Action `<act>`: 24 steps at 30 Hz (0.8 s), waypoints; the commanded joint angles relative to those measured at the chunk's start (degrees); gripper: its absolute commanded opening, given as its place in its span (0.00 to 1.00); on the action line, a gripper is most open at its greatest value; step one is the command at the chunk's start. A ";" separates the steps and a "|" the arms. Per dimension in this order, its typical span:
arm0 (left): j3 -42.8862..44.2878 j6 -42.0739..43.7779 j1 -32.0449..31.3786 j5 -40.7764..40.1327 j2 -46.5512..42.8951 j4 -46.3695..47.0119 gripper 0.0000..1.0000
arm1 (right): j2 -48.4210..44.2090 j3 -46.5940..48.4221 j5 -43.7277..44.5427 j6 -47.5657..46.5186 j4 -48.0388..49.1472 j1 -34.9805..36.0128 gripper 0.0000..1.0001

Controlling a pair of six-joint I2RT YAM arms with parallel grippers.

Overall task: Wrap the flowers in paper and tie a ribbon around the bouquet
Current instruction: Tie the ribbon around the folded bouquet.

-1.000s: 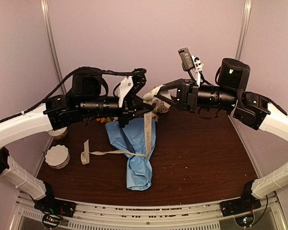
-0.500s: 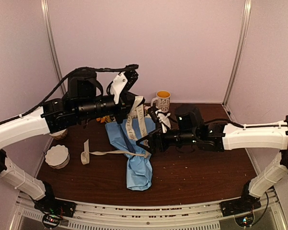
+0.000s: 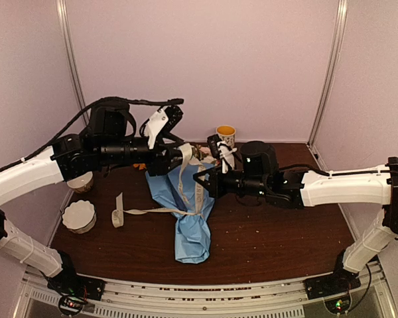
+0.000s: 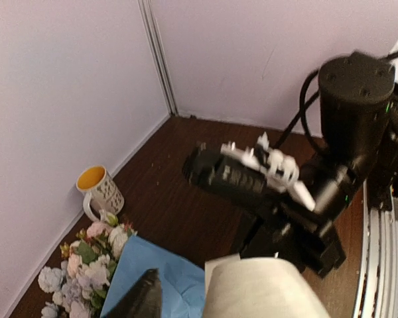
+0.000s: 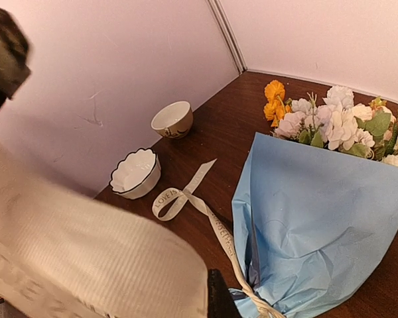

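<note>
1. Lying on the dark table [image 3: 285, 232], the bouquet [image 3: 191, 232] points its stem end toward the arm bases, and its cone of blue paper [image 5: 318, 218] opens toward the back wall.
2. At the wide end of the cone, the flowers [image 5: 331, 122] stick out with white, pink and orange heads.
3. Around the cone's waist the ribbon [image 3: 146, 211] is cinched. A loose tail runs left along the table, and another strand rises off the cone to both tools.
4. Above the wide end hangs the left tool [image 3: 179, 156], its jaws partly apart and the raised strand draped over one finger.
5. From the right, just over the cone, the right tool [image 3: 200, 182] reaches in with its jaws closed, pinching the same strand lower down.
6. Surroundings: a yellow-lined mug [image 3: 225, 136] stands by the back wall, while a scalloped dish [image 3: 78, 216] and a bowl [image 5: 172, 119] sit at the table's left edge.
</note>
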 commanded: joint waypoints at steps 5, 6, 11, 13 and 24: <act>-7.06 -2.68 6.12 -19.38 5.33 -24.32 0.76 | 0.27 -1.43 -2.39 3.61 3.54 -3.13 0.00; -7.05 -3.99 7.82 -17.82 7.79 -25.86 0.74 | 0.72 -1.13 -2.66 3.73 3.28 -3.24 0.00; -10.62 -1.23 11.68 -15.12 14.37 -22.99 0.78 | 1.71 -0.78 -3.58 4.46 3.29 -3.42 0.00; -10.27 -1.17 13.36 -11.42 17.22 -22.40 0.79 | 1.77 -0.81 -4.09 4.78 3.58 -3.43 0.00; -12.32 0.02 13.60 -13.67 25.90 -13.84 0.86 | 2.77 -0.86 -7.73 6.45 5.30 -3.42 0.00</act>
